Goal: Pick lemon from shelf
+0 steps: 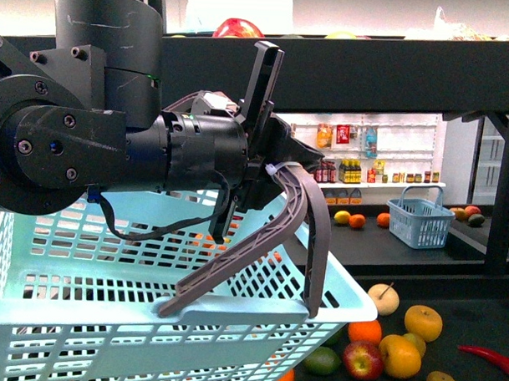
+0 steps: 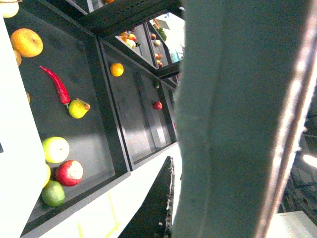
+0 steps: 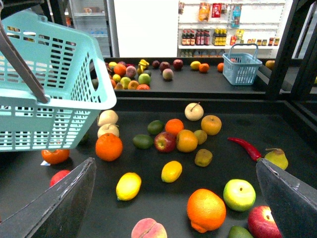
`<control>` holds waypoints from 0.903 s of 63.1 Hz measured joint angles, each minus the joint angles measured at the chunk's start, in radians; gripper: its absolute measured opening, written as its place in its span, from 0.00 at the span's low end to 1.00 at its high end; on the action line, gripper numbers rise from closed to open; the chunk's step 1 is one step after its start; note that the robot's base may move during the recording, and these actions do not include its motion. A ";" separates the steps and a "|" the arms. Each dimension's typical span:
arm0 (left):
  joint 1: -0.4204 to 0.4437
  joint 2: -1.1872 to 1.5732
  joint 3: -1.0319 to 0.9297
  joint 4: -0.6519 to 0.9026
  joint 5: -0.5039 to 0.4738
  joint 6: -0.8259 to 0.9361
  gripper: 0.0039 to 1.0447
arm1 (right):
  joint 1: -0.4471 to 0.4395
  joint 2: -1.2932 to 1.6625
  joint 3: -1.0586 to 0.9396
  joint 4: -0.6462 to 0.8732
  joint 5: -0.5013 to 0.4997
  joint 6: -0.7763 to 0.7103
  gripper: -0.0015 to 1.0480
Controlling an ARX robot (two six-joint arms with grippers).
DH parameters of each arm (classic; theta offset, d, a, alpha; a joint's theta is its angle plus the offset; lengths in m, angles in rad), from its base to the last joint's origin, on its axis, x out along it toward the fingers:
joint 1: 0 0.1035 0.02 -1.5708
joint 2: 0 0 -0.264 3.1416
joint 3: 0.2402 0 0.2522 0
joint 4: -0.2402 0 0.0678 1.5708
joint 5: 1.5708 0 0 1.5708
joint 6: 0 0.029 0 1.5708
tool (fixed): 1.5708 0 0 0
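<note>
- The lemon (image 3: 128, 186), bright yellow, smooth and oval, lies on the matte black tray of the shelf (image 3: 257, 124). There is bare tray all round it and it touches no other fruit.
- In the right wrist view it lies ahead of the right gripper (image 3: 175, 162), between the two dark fingers (image 3: 59, 208) and nearer the one on the basket's side. Neither finger touches it. The jaws stand wide apart and hold nothing.
- Just beside the lemon is a second yellow fruit (image 3: 171, 171), shorter and more orange in tint, which makes two yellow ovals.
- Near them are a round orange (image 3: 109, 147), a fuzzy pink peach (image 3: 148, 229) and one long, glossy red chilli (image 3: 244, 148), which lies well apart from the lemon.
- There are two baskets. A large pale-blue basket (image 1: 82, 327) of slotted plastic fills the lower left of the front view, tilted and raised above the tray. A smaller blue basket (image 1: 419, 220) with an upright handle stands right of centre on the farther tray.
- The left gripper (image 1: 237, 309) is at the centre of the front view. Its two dark fingers hold the pale-blue basket's grey handle. They hold the basket up by it.
</note>
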 joint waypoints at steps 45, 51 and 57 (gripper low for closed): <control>0.000 0.004 0.003 -0.002 -0.005 0.001 0.06 | -0.142 1.765 0.641 0.298 -0.113 0.125 0.93; 0.000 0.004 0.003 -0.002 -0.004 0.002 0.06 | -0.066 1.983 0.821 0.253 -0.093 0.177 0.93; 0.000 0.004 0.003 -0.002 -0.005 0.002 0.06 | -0.008 2.113 0.946 0.228 -0.064 0.214 0.93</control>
